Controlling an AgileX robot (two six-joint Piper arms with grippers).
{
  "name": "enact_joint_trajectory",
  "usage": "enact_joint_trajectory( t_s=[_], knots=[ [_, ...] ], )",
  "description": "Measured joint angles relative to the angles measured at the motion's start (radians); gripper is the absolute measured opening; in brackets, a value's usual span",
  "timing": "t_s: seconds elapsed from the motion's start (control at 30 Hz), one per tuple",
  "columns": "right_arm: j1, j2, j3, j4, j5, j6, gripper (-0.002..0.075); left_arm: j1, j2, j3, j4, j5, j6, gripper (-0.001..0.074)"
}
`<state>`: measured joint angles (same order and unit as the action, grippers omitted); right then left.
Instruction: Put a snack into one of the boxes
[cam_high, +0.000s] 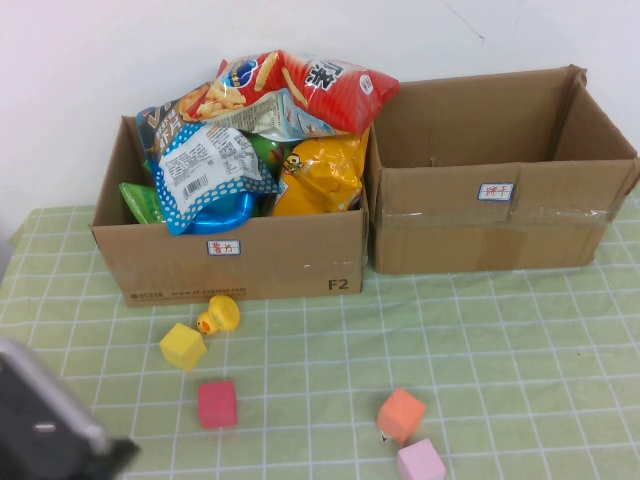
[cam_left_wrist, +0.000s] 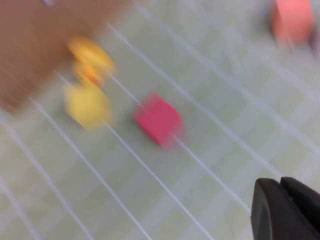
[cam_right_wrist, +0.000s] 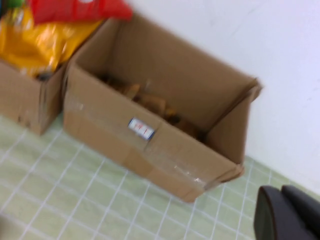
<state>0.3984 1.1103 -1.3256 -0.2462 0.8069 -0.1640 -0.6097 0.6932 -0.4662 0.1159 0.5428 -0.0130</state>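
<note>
You have two cardboard boxes side by side at the far edge of the surface (cam_high: 500, 350); the left box (cam_high: 240, 262) is heaped with snack bags (cam_high: 290, 90) well above its rim, which is why the top ones lean and spill toward the middle; the right box (cam_high: 500, 215) looks nearly empty from above, though your right wrist view shows something brownish lying low against its inner front wall (cam_right_wrist: 150, 102); I cannot tell what it is.

Your left hand (cam_left_wrist: 287, 210) is well above the table at the near left corner, over the toys; its fingers are together and hold nothing; only its dark bulk shows in the high view.

Your right hand (cam_right_wrist: 290, 215) is out of the high view; its own camera looks down on the right box from the near side; its fingers are pressed together with nothing between them, so no snack is carried now.

Near the left box lie a yellow block (cam_high: 183, 346), a small duck (cam_high: 218, 316), a red block (cam_high: 217, 404), an orange block (cam_high: 401, 415) and a pink block (cam_high: 421, 461); none belongs to the job; steer around them.
</note>
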Motion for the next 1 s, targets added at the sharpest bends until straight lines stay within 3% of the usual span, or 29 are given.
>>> enact_joint_trajectory(
  t_s=[0.2,0.33,0.53,0.7,1.0],
  knots=[
    [0.0,-0.237,0.376,-0.03,-0.192,0.11,0.0005,0.0,-0.271,0.05,0.186,-0.036,-0.169,-0.0001],
    [0.0,-0.398,0.632,-0.034,-0.305,0.125,0.0005,0.0,-0.433,0.081,0.216,-0.034,-0.2,-0.0001],
    [0.0,-0.681,0.93,-0.036,-0.338,0.143,0.0005,0.0,-0.618,0.13,0.265,-0.032,-0.227,-0.0001],
    [0.0,-0.832,0.994,-0.039,-0.347,0.143,0.0004,0.0,-0.629,0.136,0.322,-0.034,-0.242,-0.0001],
    [0.0,-0.869,0.996,-0.039,-0.352,0.143,0.0002,0.0,-0.629,0.136,0.413,-0.036,-0.296,-0.0001]
  ],
)
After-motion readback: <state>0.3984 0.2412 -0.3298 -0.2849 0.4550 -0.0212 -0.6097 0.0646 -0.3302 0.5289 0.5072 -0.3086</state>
